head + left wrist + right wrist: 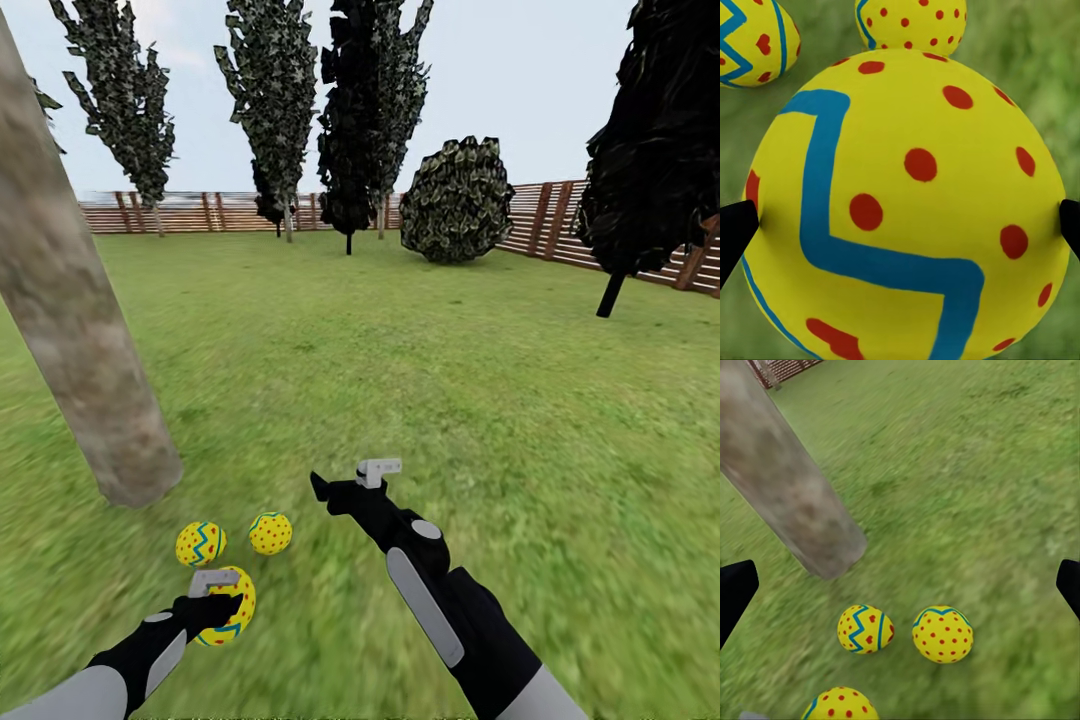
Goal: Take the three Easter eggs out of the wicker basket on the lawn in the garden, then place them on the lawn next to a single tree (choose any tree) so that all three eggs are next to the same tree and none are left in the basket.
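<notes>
Two yellow Easter eggs with red dots and blue zigzags, one [201, 543] and another [270, 533], lie on the lawn [420, 340] close to the foot of the thick grey-tan tree trunk [90, 350]. My left gripper [215, 597] is shut on the third egg [236, 610], just in front of them. In the left wrist view this egg [915, 202] sits between both black fingertips [735, 225]. Whether it rests on the grass I cannot tell. My right gripper [345, 478] hangs open and empty to the right of the eggs. The wicker basket is out of view.
Open grass stretches ahead to the brown slat fence [200, 212]. Dark columnar trees [270, 100] and a round bush [457, 200] stand at the far end. Another dark tree [650, 150] stands at the right. The right wrist view looks down on the trunk [795, 495] and the eggs [943, 634].
</notes>
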`<state>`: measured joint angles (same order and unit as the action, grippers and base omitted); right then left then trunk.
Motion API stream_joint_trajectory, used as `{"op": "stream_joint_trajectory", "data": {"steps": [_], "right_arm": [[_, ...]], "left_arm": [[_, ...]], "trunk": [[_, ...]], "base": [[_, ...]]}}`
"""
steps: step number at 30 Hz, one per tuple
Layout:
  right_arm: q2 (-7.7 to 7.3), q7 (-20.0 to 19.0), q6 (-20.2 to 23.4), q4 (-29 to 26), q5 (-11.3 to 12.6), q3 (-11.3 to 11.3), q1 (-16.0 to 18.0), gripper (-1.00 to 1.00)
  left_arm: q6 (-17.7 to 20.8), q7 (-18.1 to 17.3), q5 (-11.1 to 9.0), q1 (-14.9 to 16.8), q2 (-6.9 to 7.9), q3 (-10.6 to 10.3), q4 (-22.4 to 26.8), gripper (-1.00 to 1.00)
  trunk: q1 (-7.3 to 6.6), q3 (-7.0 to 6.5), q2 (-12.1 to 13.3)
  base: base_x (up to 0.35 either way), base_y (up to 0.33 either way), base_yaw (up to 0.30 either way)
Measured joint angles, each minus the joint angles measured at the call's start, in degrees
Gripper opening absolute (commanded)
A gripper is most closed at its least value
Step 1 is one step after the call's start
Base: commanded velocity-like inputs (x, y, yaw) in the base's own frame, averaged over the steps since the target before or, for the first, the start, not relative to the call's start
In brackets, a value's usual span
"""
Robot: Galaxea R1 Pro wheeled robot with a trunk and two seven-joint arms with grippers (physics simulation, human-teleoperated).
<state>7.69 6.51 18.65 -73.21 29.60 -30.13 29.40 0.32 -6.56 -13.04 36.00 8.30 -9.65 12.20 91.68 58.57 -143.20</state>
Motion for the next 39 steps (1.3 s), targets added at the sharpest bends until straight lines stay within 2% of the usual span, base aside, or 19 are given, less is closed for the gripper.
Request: {"op": "stream_joint_trajectory", "data": {"steps": [14,22,30,39], "right_arm": [[0.06,-0.06,-0.12,-0.09,-0.14,-0.06,0.0,1.0],[-0.01,-0.09,-0.18,-0.09,-0.14,-0.09,0.0,1.0],[-0.01,-0.09,-0.18,-0.09,-0.14,-0.09,0.0,1.0],[-0.03,-0.09,-0.18,-0.09,-0.14,-0.09,0.0,1.0]], "left_arm": [[0.0,0.03,-0.08,0.0,0.0,-0.06,0.0,-1.0],[0.0,0.06,-0.04,0.01,0.0,-0.07,0.01,-1.0],[0.08,1.62,0.0,0.01,-0.01,-0.07,0.0,-1.0],[0.08,1.74,0.0,0.01,-0.02,-0.02,0.01,-1.0]], "trunk": [[0.37,3.6,-0.2],[0.36,3.61,-0.21],[0.33,3.61,-0.21],[0.35,3.61,-0.21]], "base": [[0.0,0.0,0.0],[0.009,0.0,0.0],[0.265,0.0,0.0],[0.178,0.049,0.0]]}}
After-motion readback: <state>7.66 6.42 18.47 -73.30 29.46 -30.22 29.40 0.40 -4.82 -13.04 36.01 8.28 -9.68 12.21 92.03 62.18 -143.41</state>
